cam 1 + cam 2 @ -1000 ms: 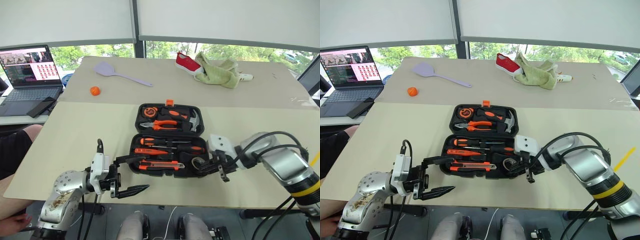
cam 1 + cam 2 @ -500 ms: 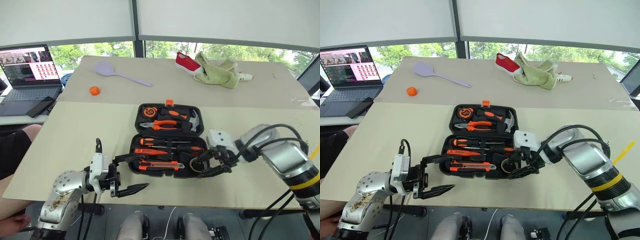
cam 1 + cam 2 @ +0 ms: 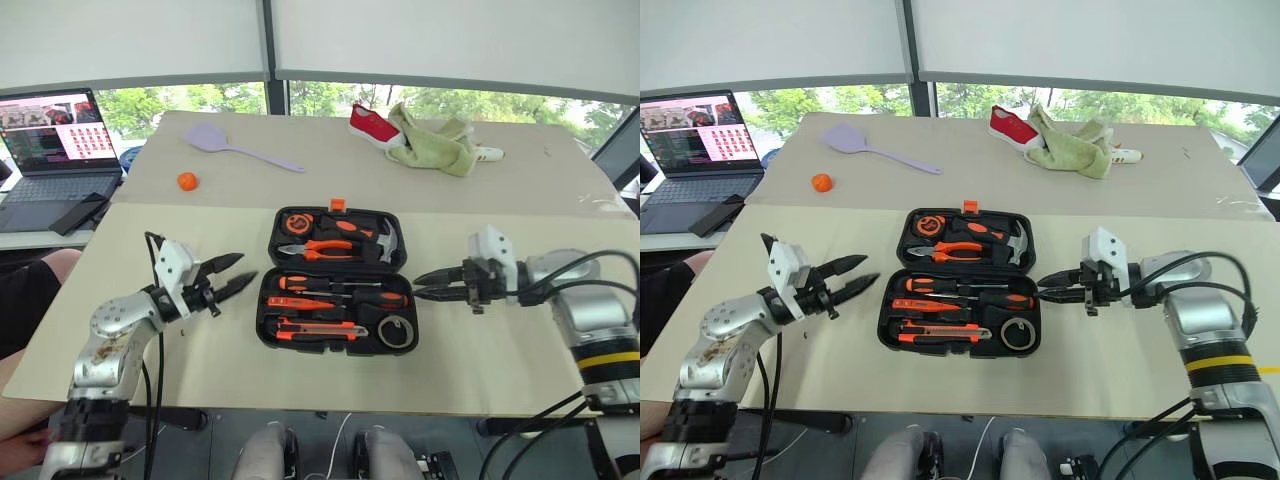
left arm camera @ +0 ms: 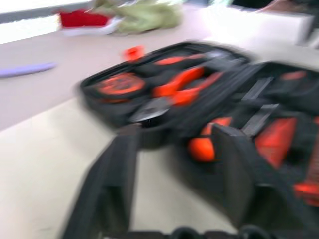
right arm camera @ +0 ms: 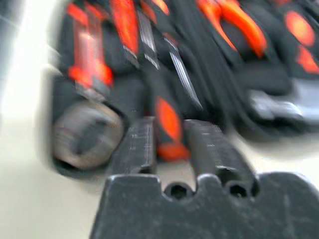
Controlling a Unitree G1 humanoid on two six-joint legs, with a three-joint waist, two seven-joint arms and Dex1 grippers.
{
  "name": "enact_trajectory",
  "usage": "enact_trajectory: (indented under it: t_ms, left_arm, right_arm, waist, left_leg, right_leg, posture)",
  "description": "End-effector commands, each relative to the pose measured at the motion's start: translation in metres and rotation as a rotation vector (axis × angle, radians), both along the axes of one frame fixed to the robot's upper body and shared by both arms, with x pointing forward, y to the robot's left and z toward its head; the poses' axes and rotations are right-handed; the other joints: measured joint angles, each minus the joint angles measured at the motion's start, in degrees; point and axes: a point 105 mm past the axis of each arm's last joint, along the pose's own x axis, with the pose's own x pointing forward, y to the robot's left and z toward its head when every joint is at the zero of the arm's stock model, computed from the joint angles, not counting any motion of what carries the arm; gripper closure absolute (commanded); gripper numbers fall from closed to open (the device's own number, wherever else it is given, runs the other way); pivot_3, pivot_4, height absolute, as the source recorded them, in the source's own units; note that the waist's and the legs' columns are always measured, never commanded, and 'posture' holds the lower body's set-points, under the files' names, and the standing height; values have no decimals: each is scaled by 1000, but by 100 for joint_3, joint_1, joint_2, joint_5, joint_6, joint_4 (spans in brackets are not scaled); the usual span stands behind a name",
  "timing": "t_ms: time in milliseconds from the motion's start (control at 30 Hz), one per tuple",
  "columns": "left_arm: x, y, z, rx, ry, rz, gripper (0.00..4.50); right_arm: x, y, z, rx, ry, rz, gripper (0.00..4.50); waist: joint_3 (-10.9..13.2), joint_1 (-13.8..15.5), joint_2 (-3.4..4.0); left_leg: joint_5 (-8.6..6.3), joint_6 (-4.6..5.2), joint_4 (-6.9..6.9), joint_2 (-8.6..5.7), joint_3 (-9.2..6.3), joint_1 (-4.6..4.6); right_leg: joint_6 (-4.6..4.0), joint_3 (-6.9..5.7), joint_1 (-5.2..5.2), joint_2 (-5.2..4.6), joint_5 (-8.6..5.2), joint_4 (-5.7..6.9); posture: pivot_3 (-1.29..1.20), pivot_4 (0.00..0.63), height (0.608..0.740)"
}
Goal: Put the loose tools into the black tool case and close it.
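table [image 3: 150,250] | black tool case [image 3: 335,280] lid up | left gripper [image 3: 232,278] level, parted (empty) | right gripper [image 3: 428,282] slightly parted, aimed at case

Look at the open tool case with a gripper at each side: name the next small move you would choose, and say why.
Probably bring both grippers in to the lid half of the black tool case and fold it over. The screwdrivers, utility knife and tape roll already lie in the near half, and the left gripper and right gripper flank the case, holding nothing.
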Motion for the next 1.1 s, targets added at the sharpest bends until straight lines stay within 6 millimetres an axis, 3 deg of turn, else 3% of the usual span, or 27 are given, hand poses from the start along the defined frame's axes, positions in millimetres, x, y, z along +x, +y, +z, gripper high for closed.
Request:
enact_trajectory:
  t_ms: [33,100,267,367,500,767,867,933,967,1000,1100]
  left_arm:
    - [19,-11,-7,34,32,36,4072]
    - [20,-28,-15,69,66,-36,4427]
    - [23,-46,-22,68,97,-103,4427]
    - [8,-62,-24,61,129,-210,4427]
    - [-6,-66,-23,48,139,-274,4427]
    - [-32,-68,-28,40,185,-284,4427]
    - [-18,-44,-24,43,189,-134,4427]
    - [-16,-34,-13,21,209,-122,4427]
    - [-17,-30,-8,16,239,-119,3907]
    - [-17,-25,-6,22,286,-102,3765]
    - [-22,-20,10,-49,389,-127,2552]
  right_arm:
    - [16,4,4,-13,-131,-39,4500]
    - [16,12,-5,-8,-107,-27,4500]
    - [9,22,-18,-12,-61,17,4500]
    - [-5,25,-16,18,-39,55,4500]
    - [-17,18,-14,15,-19,42,4500]
    - [-32,-7,-21,-4,17,-54,4500]
    - [-31,-20,-18,58,115,-154,4500]
    - [-34,-23,-10,79,152,-151,4500]
    - [-35,-24,-4,82,151,-146,3901]
    - [-33,-25,6,107,140,-157,3761]
    - [-29,-27,29,182,184,-205,2650]
  waist:
    - [1,-20,0]
    - [1,-26,0]
    - [1,-41,0]
    - [0,-34,0]
    - [0,-27,0]
    - [1,6,0]
    - [1,30,0]
    - [1,30,-1]
    - [1,30,0]
    - [1,25,0]
    - [2,-7,-1]
  left_leg:
    - [3,-4,0,1,2,0]
    - [4,-6,-1,2,2,1]
    - [6,-9,-1,5,9,2]
    - [6,-9,-1,6,7,8]
    - [5,-9,-6,5,6,7]
    - [3,-6,-6,4,3,6]
    - [1,-3,-6,3,3,7]
    - [0,-2,-6,4,1,7]
    - [0,-2,-6,5,-1,7]
    - [0,-2,-6,5,-2,6]
    - [1,-3,-7,8,-5,6]
  right_leg:
    - [0,1,-2,2,0,1]
    - [0,1,-2,4,0,2]
    - [0,4,-2,7,0,2]
    - [0,4,2,5,0,3]
    - [3,7,2,3,-2,-3]
    - [3,12,1,-1,-3,-5]
    - [3,12,1,-2,-3,-3]
    - [1,12,1,-2,-2,0]
    - [1,12,1,-2,-2,1]
    - [1,12,-1,-2,-2,4]
    - [0,12,-3,2,-2,5]
  posture:
    - [0,150,740]
    - [0,150,740]
    - [0,150,740]
    - [0,150,740]
    - [0,150,740]
    - [0,150,740]
    - [0,150,740]
    - [0,150,740]
    - [0,150,740]
    - [0,150,740]
    - [0,150,740]
